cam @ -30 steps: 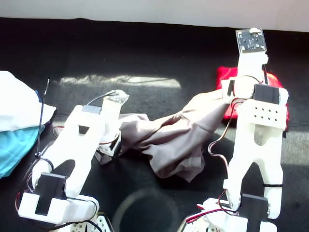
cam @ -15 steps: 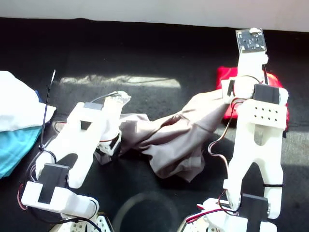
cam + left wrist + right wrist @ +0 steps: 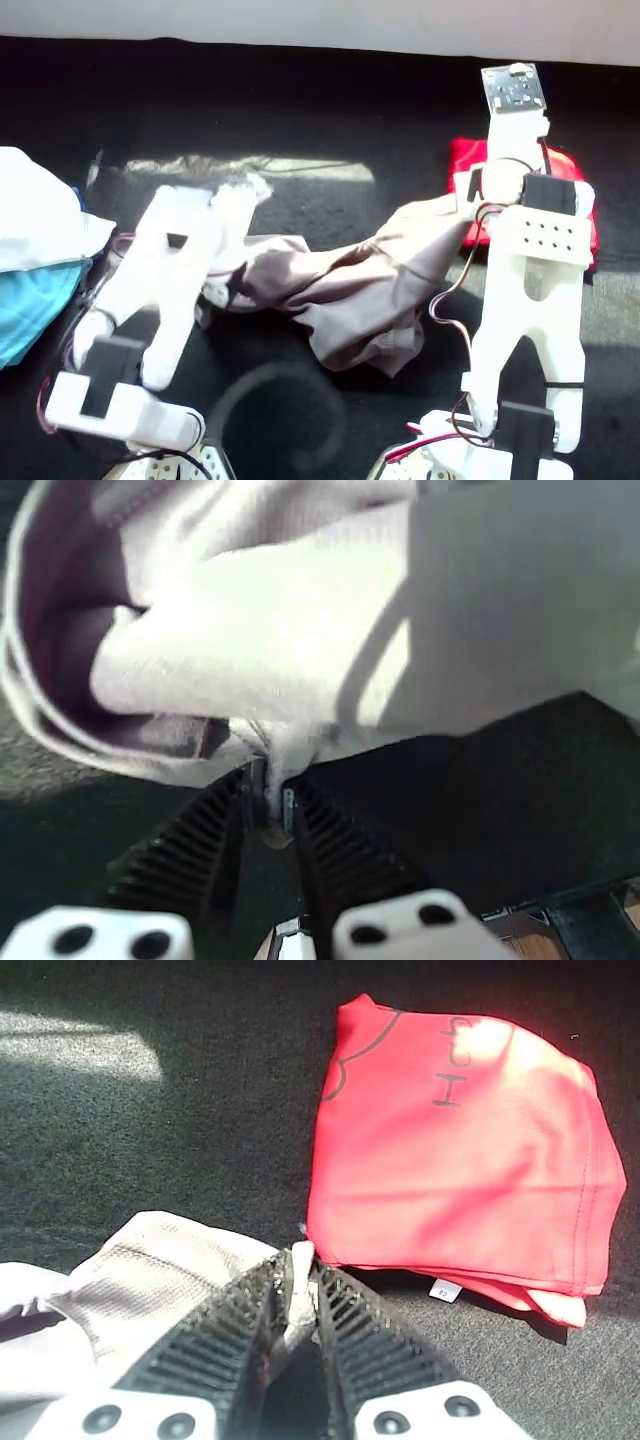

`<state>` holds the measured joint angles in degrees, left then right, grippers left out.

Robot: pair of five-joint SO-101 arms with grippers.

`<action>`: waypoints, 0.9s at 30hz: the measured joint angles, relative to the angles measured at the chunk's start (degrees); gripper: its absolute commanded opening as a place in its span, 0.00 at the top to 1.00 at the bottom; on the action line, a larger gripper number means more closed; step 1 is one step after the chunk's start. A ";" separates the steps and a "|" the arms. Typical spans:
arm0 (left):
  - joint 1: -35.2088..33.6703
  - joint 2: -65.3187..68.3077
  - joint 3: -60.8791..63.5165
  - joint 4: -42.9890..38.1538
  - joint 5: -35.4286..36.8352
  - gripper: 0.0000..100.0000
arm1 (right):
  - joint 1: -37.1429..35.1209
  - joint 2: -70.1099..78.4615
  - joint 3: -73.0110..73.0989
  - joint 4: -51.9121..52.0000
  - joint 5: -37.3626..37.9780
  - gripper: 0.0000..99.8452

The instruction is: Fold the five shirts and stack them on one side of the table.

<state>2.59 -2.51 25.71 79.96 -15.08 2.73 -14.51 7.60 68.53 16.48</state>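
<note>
Grey shirt [image 3: 350, 290], crumpled beside the folded red shirt [image 3: 460, 1150], with left gripper [image 3: 268, 800] and right gripper [image 3: 300, 1280] clamped on its edges; most folding apparently remains.

Prob. robotics lab: black-covered table [image 3: 330, 110] w/ 2 bench-mounted arms [image 3: 530, 290].

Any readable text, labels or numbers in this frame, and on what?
Red shirt: dark drawn marks near a fold, partly hidden, not readable as a word.
White tag at the red shirt's edge: print too small to read.
Grey shirt: no text.
</note>
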 measured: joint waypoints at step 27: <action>-14.15 -24.26 -47.56 17.93 -5.27 0.99 | -2.81 -32.18 -16.26 -8.79 -2.11 0.99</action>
<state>-11.56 -26.77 -21.85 97.89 -20.35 -0.09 -46.68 -8.66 59.74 14.37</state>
